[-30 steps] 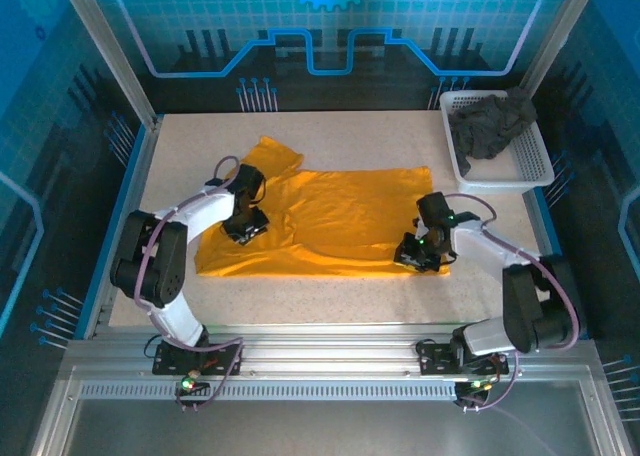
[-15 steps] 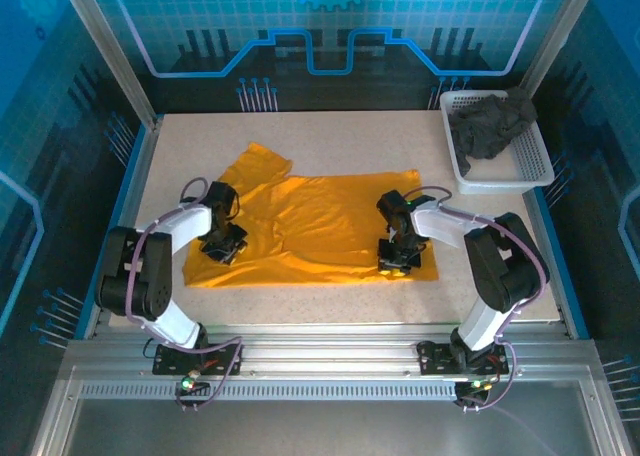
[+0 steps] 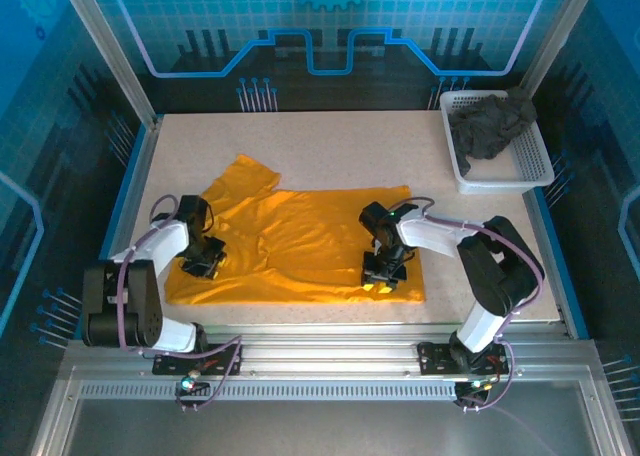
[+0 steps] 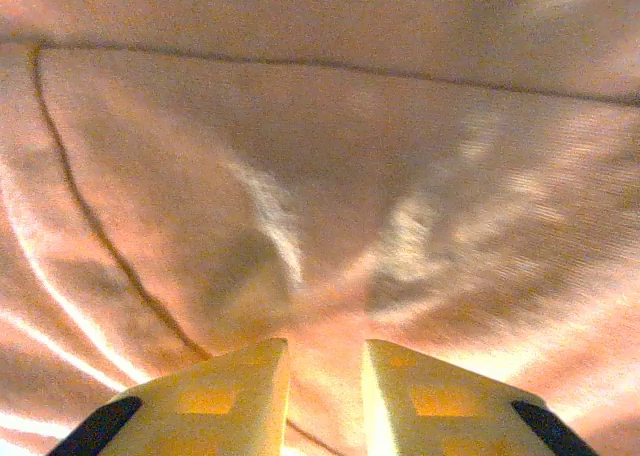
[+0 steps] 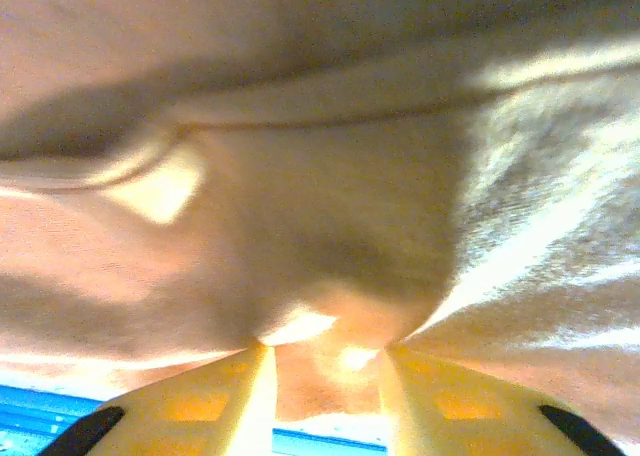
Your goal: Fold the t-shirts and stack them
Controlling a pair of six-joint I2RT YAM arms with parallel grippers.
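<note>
Left gripper point(image 3: 203, 259) and right gripper point(image 3: 383, 272): jaws narrow, each on orange t-shirt point(image 3: 300, 241), which lies spread on table point(image 3: 350, 146). Grey t-shirt point(image 3: 488, 126) bunched in basket point(image 3: 532, 158).

The orange-yellow t-shirt point(image 3: 300, 241) is plain and bright, the charcoal grey t-shirt point(image 3: 490, 126) plain and dark, the mesh basket point(image 3: 532, 154) white, the worktop point(image 3: 340, 141) speckled beige.

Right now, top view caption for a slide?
Left gripper and right gripper on the orange t-shirt spread on the table; grey t-shirt bunched in the white basket.
</note>
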